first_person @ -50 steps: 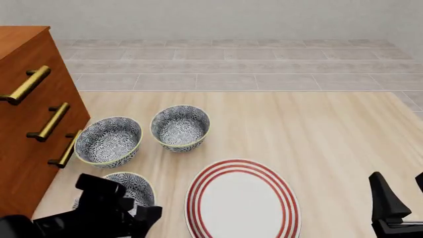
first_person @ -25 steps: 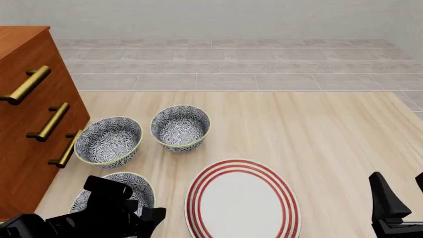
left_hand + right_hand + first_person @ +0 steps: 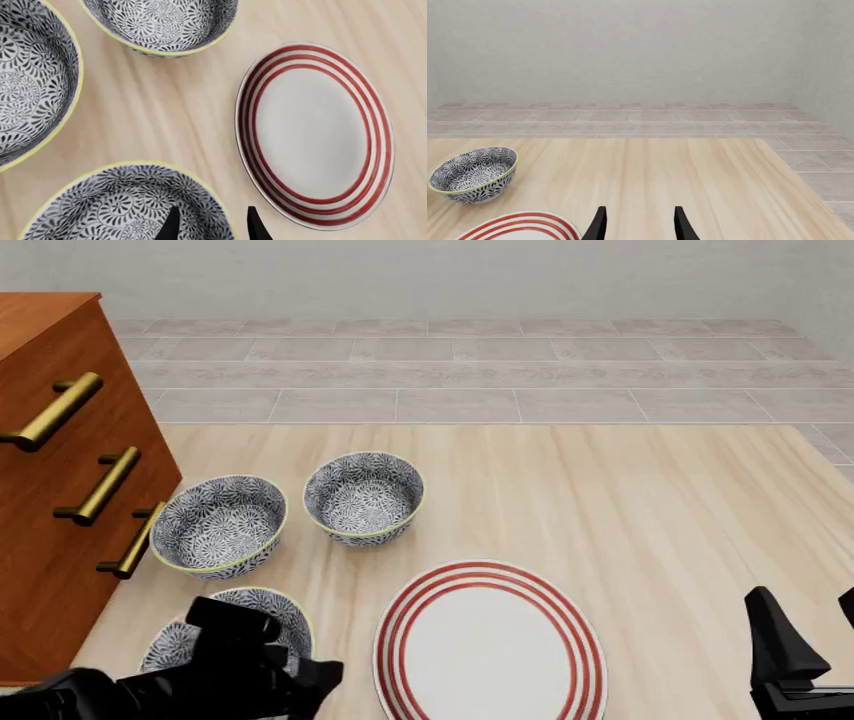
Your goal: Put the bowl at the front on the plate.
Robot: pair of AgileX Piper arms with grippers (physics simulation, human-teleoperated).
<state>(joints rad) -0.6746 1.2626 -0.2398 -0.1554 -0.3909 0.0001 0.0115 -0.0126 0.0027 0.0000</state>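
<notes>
The front bowl (image 3: 294, 625), blue-and-white patterned with a yellowish rim, sits near the table's front left, partly covered by my left arm (image 3: 220, 675). In the left wrist view my left gripper (image 3: 212, 227) is open and straddles this bowl's (image 3: 120, 200) rim on the plate side: one finger is over the inside, the other outside. The white plate (image 3: 487, 650) with red rings lies just right of the bowl, apart from it. My right gripper (image 3: 639, 226) is open and empty at the front right.
Two more patterned bowls stand behind the front one, a left bowl (image 3: 218, 525) and a right bowl (image 3: 363, 495). A wooden drawer cabinet (image 3: 54, 490) with brass handles lines the left edge. The table ends at a tiled floor beyond.
My left arm has shifted slightly right and forward over the front bowl. The bowls, the plate and the right arm have not moved.
</notes>
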